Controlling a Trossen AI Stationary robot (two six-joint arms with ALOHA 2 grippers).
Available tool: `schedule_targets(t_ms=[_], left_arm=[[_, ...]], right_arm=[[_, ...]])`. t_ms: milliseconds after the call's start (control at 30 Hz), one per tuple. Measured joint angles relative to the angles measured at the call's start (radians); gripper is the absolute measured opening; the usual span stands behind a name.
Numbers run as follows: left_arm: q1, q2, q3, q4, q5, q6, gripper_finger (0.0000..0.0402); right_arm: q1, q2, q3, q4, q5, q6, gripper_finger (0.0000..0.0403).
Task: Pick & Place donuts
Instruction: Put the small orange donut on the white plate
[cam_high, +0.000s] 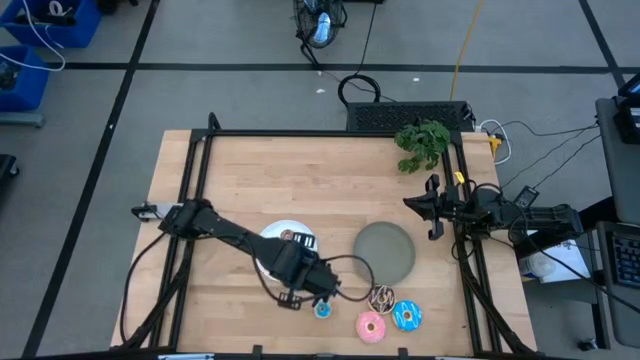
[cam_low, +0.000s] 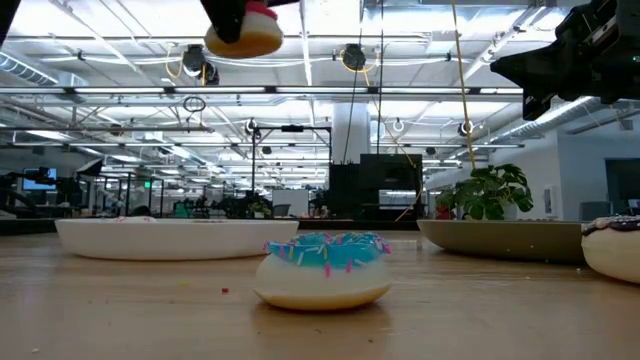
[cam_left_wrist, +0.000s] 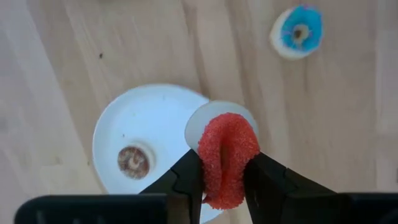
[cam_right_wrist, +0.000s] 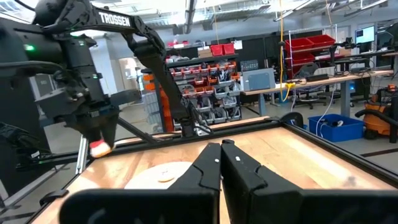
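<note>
My left gripper is shut on the tiny red donut, high above the near-right rim of the white plate. The tiny brown donut lies flat on that plate. The tiny blue donut rests on the wood near the table's near edge, in the foreground of the low view. The drizzled dark donut, the pink donut and the larger blue donut lie in a cluster to its right. My right gripper is shut and waits at the right edge. My left gripper pinches the tiny red donut between its two fingers, one fingertip on each side of the ring's outer wall. The fingers come from above, pointing down. The donut is lifted clear, its red sugared face tilted toward the wrist camera.
The grey plate sits right of the white plate, with bare wood on the table's far half. A green plant stands at the far right corner. Black frame rails run along the table's sides.
</note>
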Motion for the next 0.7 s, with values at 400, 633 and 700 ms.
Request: schedule_targets(t_ms=[400, 633, 700], left_arm=[[0.155, 0.000, -0.001, 0.014, 0.029, 0.117, 0.0104], [0.194, 0.000, -0.108, 0.117, 0.057, 0.197, 0.0104], [0.192, -0.010, -0.177, 0.143, 0.071, 0.197, 0.0104]], right_arm=[[0.000, 0.000, 0.000, 0.000, -0.001, 0.000, 0.0000], [0.000, 0.000, 0.000, -0.010, -0.002, -0.002, 0.0000], [0.000, 0.000, 0.000, -0.012, -0.002, -0.002, 0.0000]])
